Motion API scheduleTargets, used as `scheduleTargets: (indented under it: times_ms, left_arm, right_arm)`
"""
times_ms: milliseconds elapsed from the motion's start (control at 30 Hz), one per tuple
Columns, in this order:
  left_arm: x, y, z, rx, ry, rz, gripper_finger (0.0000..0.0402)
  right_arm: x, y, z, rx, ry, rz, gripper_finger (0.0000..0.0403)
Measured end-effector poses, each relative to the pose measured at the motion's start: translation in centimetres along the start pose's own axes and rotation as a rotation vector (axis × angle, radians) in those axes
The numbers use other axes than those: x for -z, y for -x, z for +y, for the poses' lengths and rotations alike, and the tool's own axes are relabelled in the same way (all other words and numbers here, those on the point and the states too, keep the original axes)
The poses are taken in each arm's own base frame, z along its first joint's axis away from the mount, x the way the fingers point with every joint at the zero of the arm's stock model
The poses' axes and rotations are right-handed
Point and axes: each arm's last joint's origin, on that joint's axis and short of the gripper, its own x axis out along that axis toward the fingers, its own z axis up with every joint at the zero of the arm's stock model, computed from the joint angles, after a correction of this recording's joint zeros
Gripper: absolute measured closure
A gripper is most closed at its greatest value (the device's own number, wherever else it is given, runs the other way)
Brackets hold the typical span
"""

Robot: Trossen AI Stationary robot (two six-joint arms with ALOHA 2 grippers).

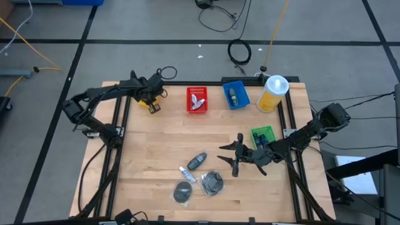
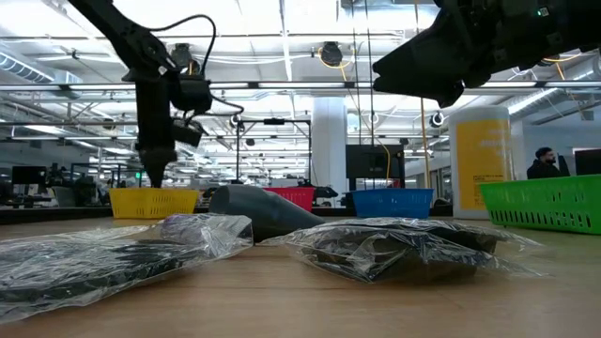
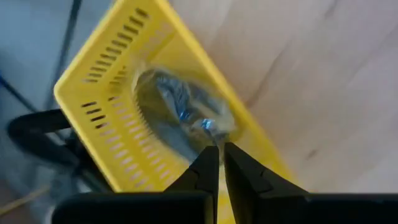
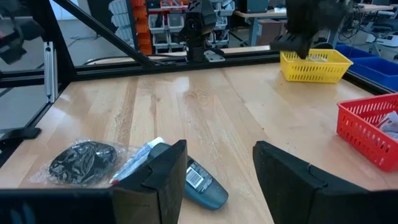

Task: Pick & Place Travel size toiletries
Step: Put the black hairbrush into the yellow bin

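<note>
My left gripper [image 1: 152, 104] [image 3: 217, 155] points down into the yellow basket [image 3: 106, 93] at the table's far left, shut on a clear-wrapped dark packet [image 3: 180, 112] inside it. My right gripper [image 1: 236, 155] [image 4: 217, 180] hovers open over the table beside the green basket [image 1: 262, 135], touching nothing. Left of it on the wood lie a dark bottle [image 1: 198, 161] [image 4: 202, 182], a white tube [image 1: 187, 173] [image 4: 138, 159] and two bagged dark pucks [image 1: 184, 191] [image 1: 212, 182], all flat on the table. My left gripper pinches the packet's clear wrap at its upper edge [image 3: 208, 127] between the two fingertips, coming from above and pointing down. The packet's body lies inside the yellow basket below the fingers. One layer or several, I cannot tell.
A red basket [image 1: 197, 100] with a white item and a blue basket [image 1: 235, 95] with a dark item stand along the far edge. The big yellow bottle [image 1: 273, 92] stands at the far right. Bare wood lies between the baskets and the loose items.
</note>
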Motion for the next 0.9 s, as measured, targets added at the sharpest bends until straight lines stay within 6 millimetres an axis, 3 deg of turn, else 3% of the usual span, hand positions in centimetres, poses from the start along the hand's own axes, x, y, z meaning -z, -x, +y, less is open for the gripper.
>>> scheduleTargets:
  times_ms: [167,367,533,733,900]
  left_arm:
    - [-0.3,0.2,0.8,0.134,0.141,-0.07,0.0374]
    - [-0.3,-0.4,1.8,0.025,0.264,-0.053,0.0385]
    - [-0.6,-1.1,2.3,0.11,0.332,-0.09,0.0395]
    - [-1.0,-3.2,2.1,0.138,0.357,-0.051,0.04]
    - [-2.3,-3.1,1.2,0.217,0.315,-0.155,0.0393]
  right_arm:
    - [0.0,0.0,0.0,0.0,-0.001,0.002,0.0227]
    - [0.0,0.0,0.0,-0.002,-0.008,0.002,0.0227]
    - [0.0,0.0,0.0,-0.002,-0.009,0.001,0.0227]
    - [0.0,0.0,0.1,-0.003,-0.009,0.002,0.0227]
    - [0.0,0.0,0.0,-0.002,-0.009,0.001,0.0227]
